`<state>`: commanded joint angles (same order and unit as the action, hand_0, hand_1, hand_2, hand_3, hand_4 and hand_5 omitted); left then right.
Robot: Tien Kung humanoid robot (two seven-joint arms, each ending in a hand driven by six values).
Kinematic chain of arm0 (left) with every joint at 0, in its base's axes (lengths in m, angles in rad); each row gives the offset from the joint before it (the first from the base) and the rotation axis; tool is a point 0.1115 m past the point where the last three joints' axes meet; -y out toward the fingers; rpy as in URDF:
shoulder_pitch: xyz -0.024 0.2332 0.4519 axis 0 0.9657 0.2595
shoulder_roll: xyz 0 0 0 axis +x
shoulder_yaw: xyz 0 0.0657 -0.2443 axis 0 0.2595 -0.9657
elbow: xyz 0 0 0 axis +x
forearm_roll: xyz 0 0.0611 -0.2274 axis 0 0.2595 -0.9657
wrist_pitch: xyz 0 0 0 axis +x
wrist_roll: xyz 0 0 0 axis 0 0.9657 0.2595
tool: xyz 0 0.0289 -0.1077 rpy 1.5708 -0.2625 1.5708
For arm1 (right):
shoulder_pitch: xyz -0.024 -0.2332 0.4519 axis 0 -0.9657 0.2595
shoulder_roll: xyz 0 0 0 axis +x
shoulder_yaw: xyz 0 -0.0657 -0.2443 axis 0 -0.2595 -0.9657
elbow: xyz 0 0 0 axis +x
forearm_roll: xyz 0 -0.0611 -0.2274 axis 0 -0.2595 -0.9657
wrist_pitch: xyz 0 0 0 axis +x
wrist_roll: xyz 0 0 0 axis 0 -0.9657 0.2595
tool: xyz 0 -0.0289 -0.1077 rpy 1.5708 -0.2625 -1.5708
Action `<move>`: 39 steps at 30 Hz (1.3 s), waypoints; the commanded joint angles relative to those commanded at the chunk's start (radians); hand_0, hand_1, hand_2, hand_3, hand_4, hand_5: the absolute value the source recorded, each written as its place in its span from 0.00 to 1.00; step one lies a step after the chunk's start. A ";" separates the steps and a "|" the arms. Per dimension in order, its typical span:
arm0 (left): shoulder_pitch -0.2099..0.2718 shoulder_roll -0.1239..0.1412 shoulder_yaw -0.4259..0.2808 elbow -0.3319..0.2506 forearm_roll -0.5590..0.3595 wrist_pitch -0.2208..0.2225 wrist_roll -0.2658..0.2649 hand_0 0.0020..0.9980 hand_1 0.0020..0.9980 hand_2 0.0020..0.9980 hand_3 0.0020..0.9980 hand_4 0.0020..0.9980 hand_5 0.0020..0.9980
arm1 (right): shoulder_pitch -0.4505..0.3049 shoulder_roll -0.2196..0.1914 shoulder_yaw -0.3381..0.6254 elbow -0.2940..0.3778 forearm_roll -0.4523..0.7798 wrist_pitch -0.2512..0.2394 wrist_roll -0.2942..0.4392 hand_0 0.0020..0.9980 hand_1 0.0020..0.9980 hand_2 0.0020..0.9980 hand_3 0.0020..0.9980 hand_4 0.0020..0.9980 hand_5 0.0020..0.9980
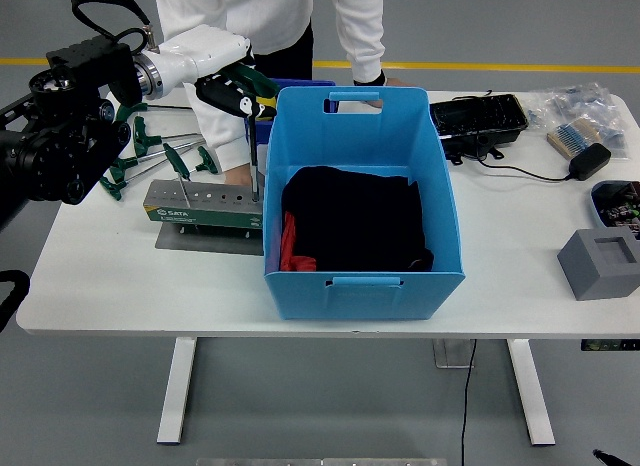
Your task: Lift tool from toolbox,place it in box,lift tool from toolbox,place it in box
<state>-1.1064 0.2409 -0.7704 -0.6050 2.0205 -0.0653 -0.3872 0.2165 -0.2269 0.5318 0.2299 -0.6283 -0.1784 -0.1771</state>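
Tool (252,154) with a green handle hangs in my left hand (228,89), and my fingers are wrapped tight around its top. Its thin metal end points straight down, with the tip right at the holes of the tool holder (203,203); I cannot tell if the tip is out of its hole. That grey and green holder sits on the white table (520,256), just beside the left wall of the big blue box (362,201). One more tool (180,164) stands up in the holder, and a few green-handled tools (150,146) lie behind it. Dark cloth (352,218) lies inside the blue box. A person in a white top stands at the far side, one hand (378,84) near the box's back edge
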 joint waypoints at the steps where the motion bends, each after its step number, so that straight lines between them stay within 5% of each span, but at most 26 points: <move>1: 0.000 0.001 -0.001 -0.002 -0.002 -0.001 0.001 0.13 0.00 0.03 0.04 0.77 0.65 | 0.000 0.000 0.000 0.000 0.000 0.000 0.000 0.62 0.60 0.67 0.54 0.78 0.65; 24: -0.030 0.024 -0.038 -0.117 -0.015 -0.019 0.009 0.13 0.00 0.04 0.04 0.70 0.65 | 0.000 0.000 0.004 -0.001 -0.008 0.003 -0.001 0.62 0.60 0.67 0.54 0.78 0.65; 33: -0.041 0.012 -0.069 -0.224 -0.021 -0.016 0.019 0.13 0.00 0.04 0.04 0.69 0.65 | 0.003 -0.001 0.003 -0.001 -0.007 0.002 0.001 0.62 0.60 0.67 0.54 0.78 0.65; 39: -0.065 -0.004 -0.100 -0.241 -0.009 -0.014 0.021 0.13 0.00 0.04 0.04 0.66 0.66 | 0.005 -0.002 0.002 -0.001 -0.004 0.000 0.002 0.62 0.60 0.67 0.54 0.78 0.65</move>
<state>-1.1711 0.2372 -0.8702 -0.8463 2.0117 -0.0796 -0.3666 0.2216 -0.2290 0.5337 0.2290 -0.6321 -0.1786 -0.1749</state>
